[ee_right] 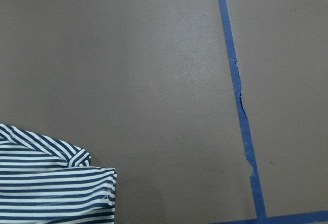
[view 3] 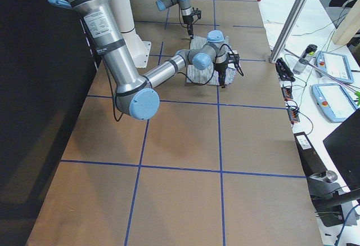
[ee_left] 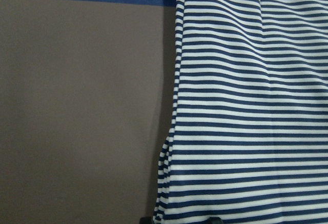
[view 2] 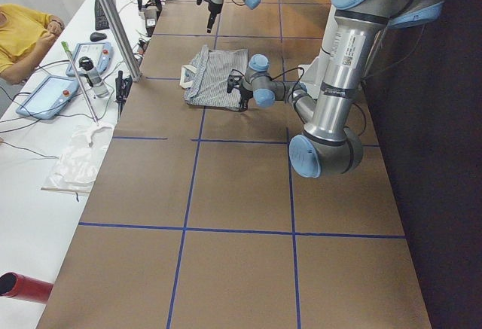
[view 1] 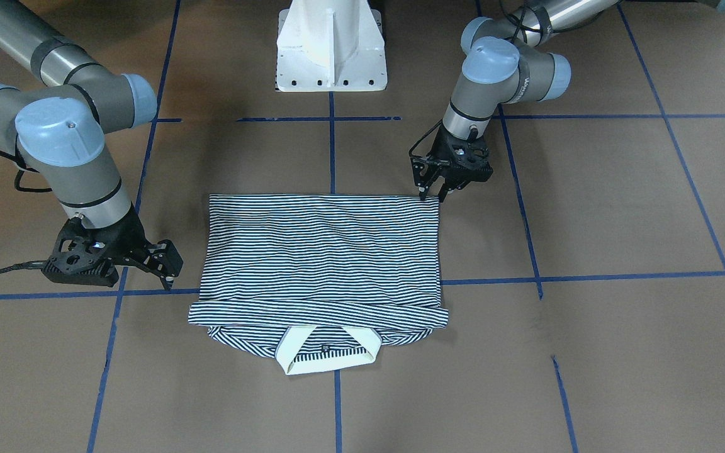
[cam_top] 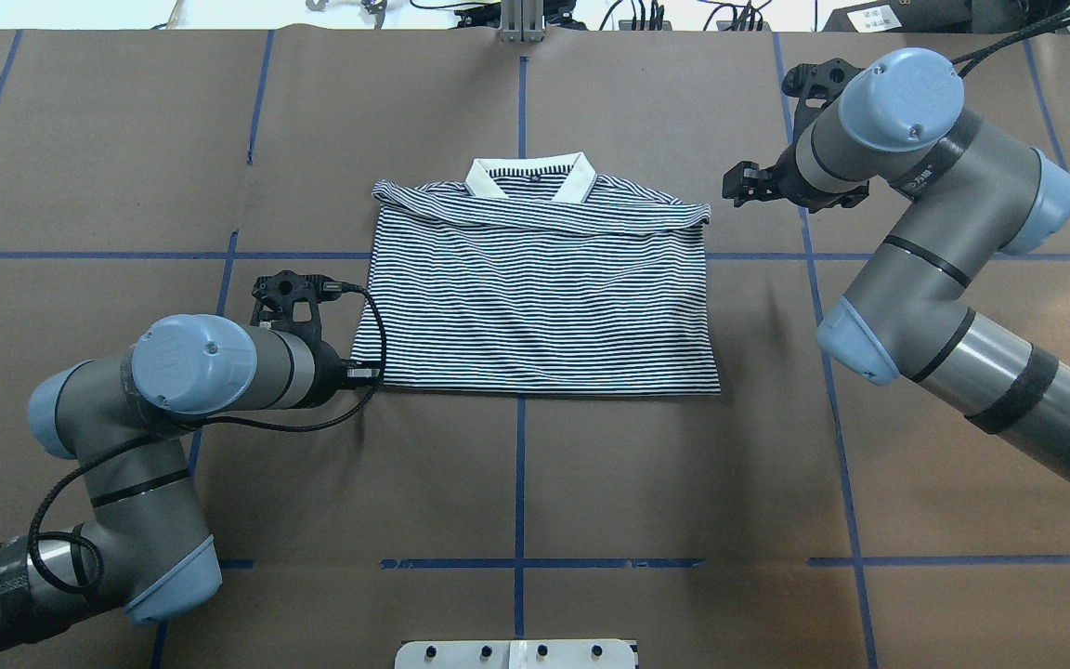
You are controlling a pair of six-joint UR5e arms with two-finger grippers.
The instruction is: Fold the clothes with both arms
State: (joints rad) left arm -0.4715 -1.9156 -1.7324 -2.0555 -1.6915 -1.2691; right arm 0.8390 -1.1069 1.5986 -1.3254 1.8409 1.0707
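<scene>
Navy-and-white striped cloth fills the middle of my screens. The polo shirt (cam_top: pixel 535 297) lies flat on the brown-paper table (cam_top: pixel 684 483), folded into a rough rectangle. Its cream collar (cam_top: pixel 572 181) is at the edge away from the robot's white pedestal (view 1: pixel 331 56). A band of fabric is folded across the shirt just below the collar, and the edge nearest the pedestal runs straight. The two grippers stand at diagonally opposite corners of it.

The left gripper (view 1: pixel 433 194) points down at the shirt's near corner on the robot's left side. On the front-facing camera I see its two fingers slightly apart, with the tips right at that corner. The left wrist camera looks down on the shirt's side edge running up the frame, with stripes to one side and bare paper to the other. I cannot tell whether the tips touch the cloth.

The right gripper (cam_top: pixel 737 183) sits off the opposite side, just beside the far corner where the folded band ends, at the collar end of the shirt. Its fingers look parted and hold nothing, and a strip of bare paper shows between them and the cloth. The right wrist camera catches only that rumpled corner in the lower left of its frame, with a blue tape line (ee_right: pixel 238 106) running past on the paper.
</scene>
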